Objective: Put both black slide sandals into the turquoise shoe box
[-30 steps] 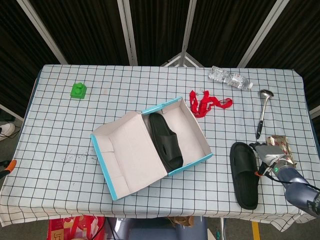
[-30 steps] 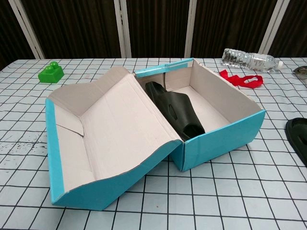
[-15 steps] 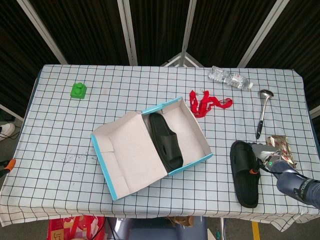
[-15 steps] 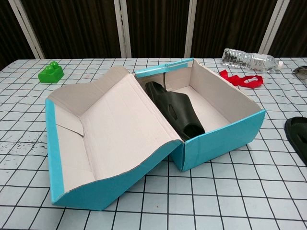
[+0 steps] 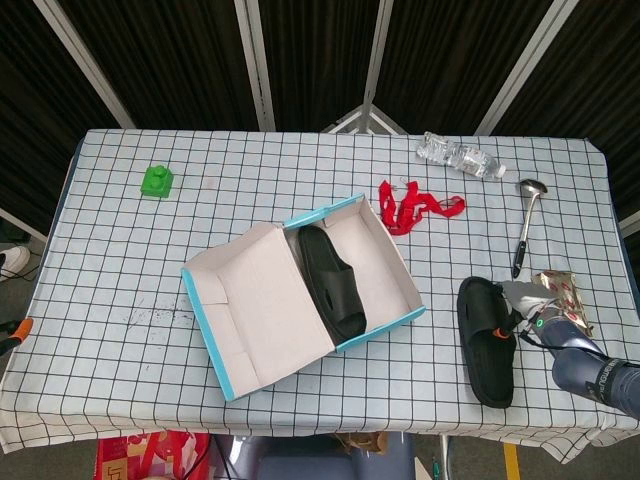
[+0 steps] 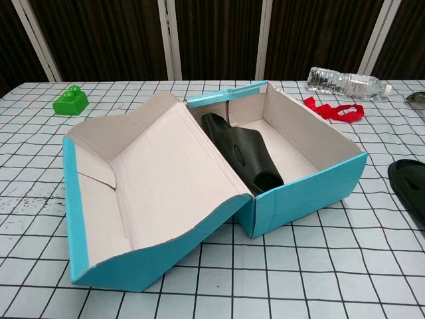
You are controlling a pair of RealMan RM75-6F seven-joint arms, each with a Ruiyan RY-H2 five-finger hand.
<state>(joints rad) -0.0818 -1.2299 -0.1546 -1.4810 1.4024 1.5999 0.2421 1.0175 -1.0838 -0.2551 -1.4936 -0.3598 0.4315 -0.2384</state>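
Right hand (image 5: pixel 522 312) gripping second sandal (image 5: pixel 485 341); first sandal (image 5: pixel 333 283) inside turquoise shoe box (image 5: pixel 395 268).

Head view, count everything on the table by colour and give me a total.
Black: 2, sandal in the box, sandal by the right hand
Turquoise: 1, shoe box
Red: 1, ribbon
Green: 1, toy block
Clear: 1, water bottle
Silver: 1, ladle
Gold: 1, packet
Total: 8

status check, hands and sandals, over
Right hand gripping second sandal on table. Left hand just in view at the left edge. First sandal in turquoise box. Path looks clear.
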